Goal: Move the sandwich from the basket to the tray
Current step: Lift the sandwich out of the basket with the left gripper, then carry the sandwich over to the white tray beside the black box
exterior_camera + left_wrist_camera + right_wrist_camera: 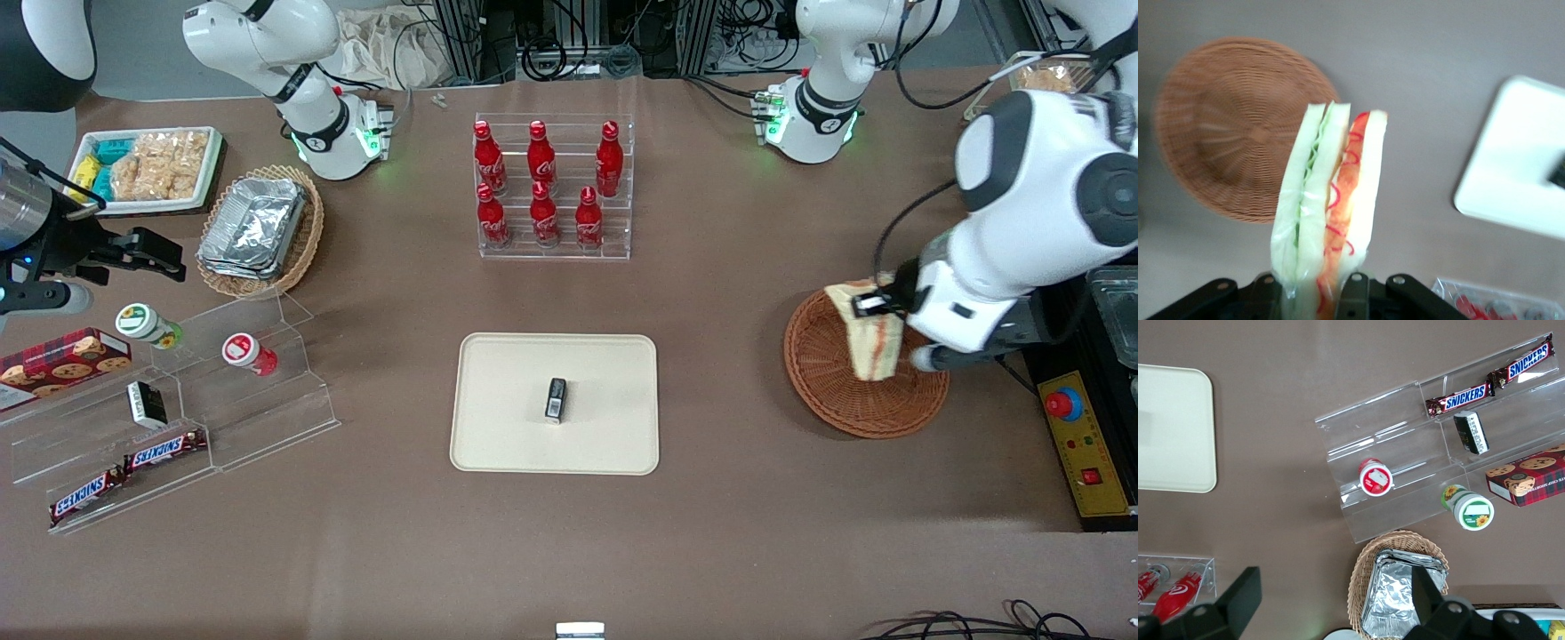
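My gripper [876, 305]: I am clamping it on the sandwich, hanging above the basket.
Sandwich [869, 333]: I am holding it in the air over the basket [831, 382], clear of the wicker, cut edge with red and green filling showing.
Tray [507, 427]: lying well apart toward the table's middle, carrying a small dark packet [556, 399].

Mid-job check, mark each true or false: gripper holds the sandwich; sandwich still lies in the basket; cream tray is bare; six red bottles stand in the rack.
1. The left gripper is shut on the clear-wrapped triangular sandwich. True.
2. The sandwich lies in the round reddish-brown wicker basket. False: it hangs lifted above it.
3. The flat cream rectangular tray is bare. False: a small dark packet lies on it.
4. Six red bottles stand in the clear acrylic rack. True.
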You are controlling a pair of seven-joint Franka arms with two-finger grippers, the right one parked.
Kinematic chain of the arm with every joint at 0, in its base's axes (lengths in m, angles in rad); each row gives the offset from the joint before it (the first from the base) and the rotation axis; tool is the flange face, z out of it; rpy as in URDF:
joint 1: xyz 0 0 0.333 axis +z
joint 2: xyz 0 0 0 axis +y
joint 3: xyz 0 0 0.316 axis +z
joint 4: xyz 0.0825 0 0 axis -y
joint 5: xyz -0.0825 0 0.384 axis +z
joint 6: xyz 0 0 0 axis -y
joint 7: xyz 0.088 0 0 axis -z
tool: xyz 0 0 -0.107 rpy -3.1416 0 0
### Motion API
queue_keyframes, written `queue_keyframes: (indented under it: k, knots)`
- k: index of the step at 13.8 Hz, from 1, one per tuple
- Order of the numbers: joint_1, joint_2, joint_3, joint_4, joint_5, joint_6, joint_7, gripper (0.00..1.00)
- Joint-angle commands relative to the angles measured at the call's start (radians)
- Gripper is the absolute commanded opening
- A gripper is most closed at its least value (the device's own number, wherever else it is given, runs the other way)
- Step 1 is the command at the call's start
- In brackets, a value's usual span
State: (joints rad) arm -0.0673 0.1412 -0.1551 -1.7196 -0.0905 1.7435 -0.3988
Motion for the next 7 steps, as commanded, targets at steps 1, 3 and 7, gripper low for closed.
queue_keyframes:
  k: [1, 3, 7]
  knots:
    - [0.001, 0.072, -0.096, 0.054, -0.018, 0.040, -0.038, 0.00]
    - [-0.026, 0.128, -0.171, 0.077, 0.003, 0.106, -0.177, 0.00]
    - [-0.176, 0.325, -0.175, 0.115, 0.080, 0.325, -0.252, 0.00]
